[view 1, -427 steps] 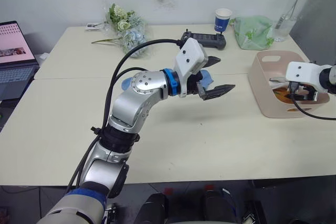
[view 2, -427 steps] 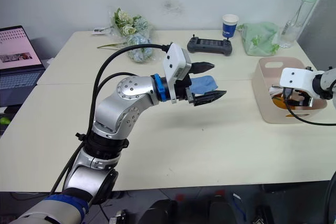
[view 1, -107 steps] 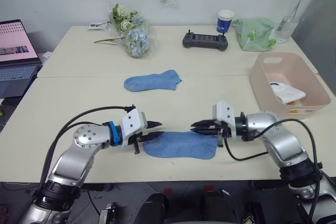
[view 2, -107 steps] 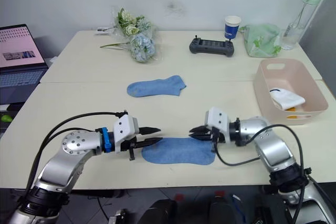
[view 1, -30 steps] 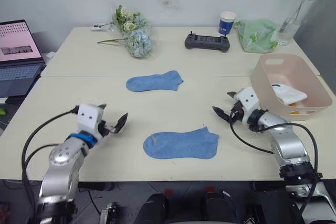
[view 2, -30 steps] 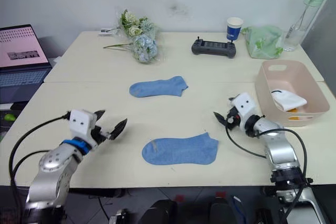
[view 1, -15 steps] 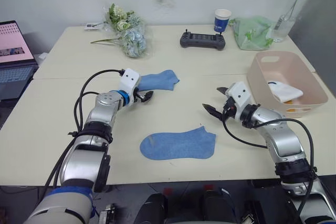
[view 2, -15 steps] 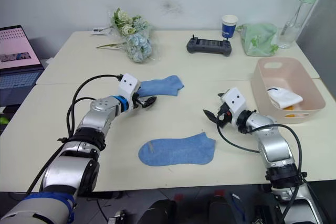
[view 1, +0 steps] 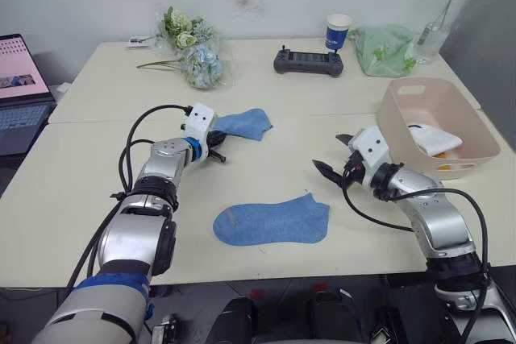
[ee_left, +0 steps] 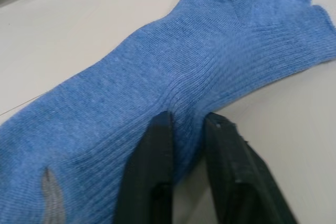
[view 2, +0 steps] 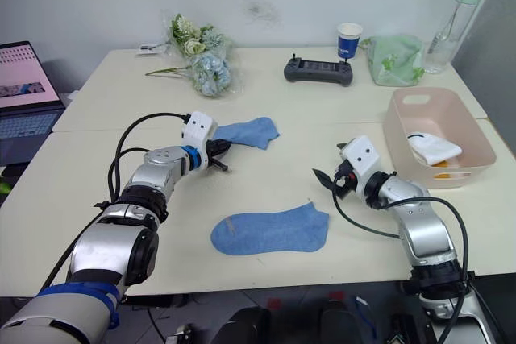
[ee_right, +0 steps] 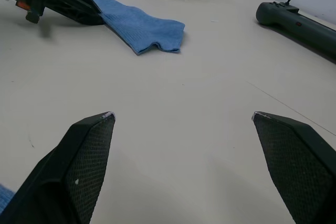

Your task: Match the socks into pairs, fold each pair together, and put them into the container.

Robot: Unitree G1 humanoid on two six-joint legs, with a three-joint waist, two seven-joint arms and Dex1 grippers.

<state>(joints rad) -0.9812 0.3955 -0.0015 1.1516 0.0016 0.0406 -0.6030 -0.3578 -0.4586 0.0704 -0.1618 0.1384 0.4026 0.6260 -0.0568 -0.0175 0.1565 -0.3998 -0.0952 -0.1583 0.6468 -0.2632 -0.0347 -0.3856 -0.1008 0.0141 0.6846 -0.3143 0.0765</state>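
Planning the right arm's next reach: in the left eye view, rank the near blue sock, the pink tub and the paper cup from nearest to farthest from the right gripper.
1. Near blue sock, toward the table's front edge, left of the right gripper.
2. Pink tub, to its right.
3. Paper cup, at the table's far edge.

you have two light blue socks on the table: the far sock [view 1: 243, 123] and the near sock [view 1: 272, 221]. one pink tub [view 1: 403, 131] sits at the right with one white sock [view 1: 434, 140] inside; something orange beside it is too hidden to count. further back you can count one paper cup [view 1: 338, 31], one black controller [view 1: 308, 61], one green cloth bag [view 1: 385, 48], one water bottle [view 1: 439, 14], one bunch of flowers [view 1: 190, 47] and one laptop [view 1: 18, 90].
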